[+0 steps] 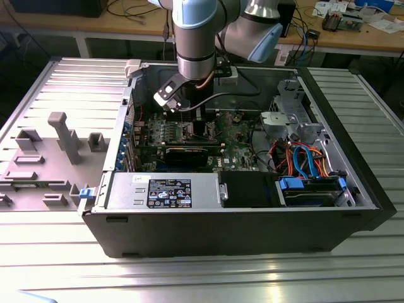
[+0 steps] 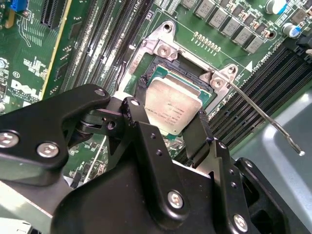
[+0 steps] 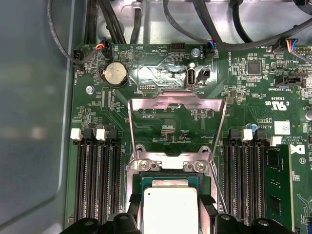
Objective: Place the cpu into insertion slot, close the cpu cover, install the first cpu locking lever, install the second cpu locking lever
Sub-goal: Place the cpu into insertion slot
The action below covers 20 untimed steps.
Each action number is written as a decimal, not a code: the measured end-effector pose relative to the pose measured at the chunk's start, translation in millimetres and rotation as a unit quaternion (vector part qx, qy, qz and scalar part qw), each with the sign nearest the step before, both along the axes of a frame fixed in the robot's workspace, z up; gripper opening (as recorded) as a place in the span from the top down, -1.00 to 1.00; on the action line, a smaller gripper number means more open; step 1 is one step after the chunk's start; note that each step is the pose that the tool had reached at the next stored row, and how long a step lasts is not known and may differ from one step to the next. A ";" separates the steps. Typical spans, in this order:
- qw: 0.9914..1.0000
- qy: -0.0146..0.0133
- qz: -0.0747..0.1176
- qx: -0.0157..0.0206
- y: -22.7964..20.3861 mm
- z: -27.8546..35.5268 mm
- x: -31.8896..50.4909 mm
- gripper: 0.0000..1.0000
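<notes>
In both wrist views the cpu [image 2: 174, 103] [image 3: 170, 210], a small square chip with a silver-grey top, lies level in the insertion slot [image 2: 164, 49] [image 3: 166, 178]. My gripper [image 2: 168, 119] [image 3: 170, 204] [image 1: 189, 118] straddles it. One black finger [image 2: 135, 111] is against one edge and the other against the opposite edge, so it is shut on the chip. The cpu cover [image 3: 175, 101], a silver frame with a large cut-out, stands swung open beyond the slot. A thin locking lever [image 2: 263, 114] [image 3: 218, 192] sticks out unlatched beside the socket.
The open computer case [image 1: 221, 233] lies on a ribbed metal table. Long memory slots [image 3: 95, 180] flank the socket on both sides. A black graphics card [image 1: 189, 153], the power supply [image 1: 164, 189] and coloured cables [image 1: 303, 158] crowd the case. A grey fixture [image 1: 63, 136] stands at the exterior view's left.
</notes>
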State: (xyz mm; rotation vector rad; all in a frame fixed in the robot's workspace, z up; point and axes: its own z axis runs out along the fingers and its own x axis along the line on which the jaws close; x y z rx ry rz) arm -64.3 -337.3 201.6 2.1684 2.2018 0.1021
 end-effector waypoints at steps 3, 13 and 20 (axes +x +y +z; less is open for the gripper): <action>1.000 0.000 -0.005 0.000 0.0 -0.7 0.0 -0.09; 1.000 0.000 -0.007 0.000 0.0 -5.3 0.0 -0.09; 1.000 0.000 -0.006 0.000 -0.2 -8.0 -0.1 -0.09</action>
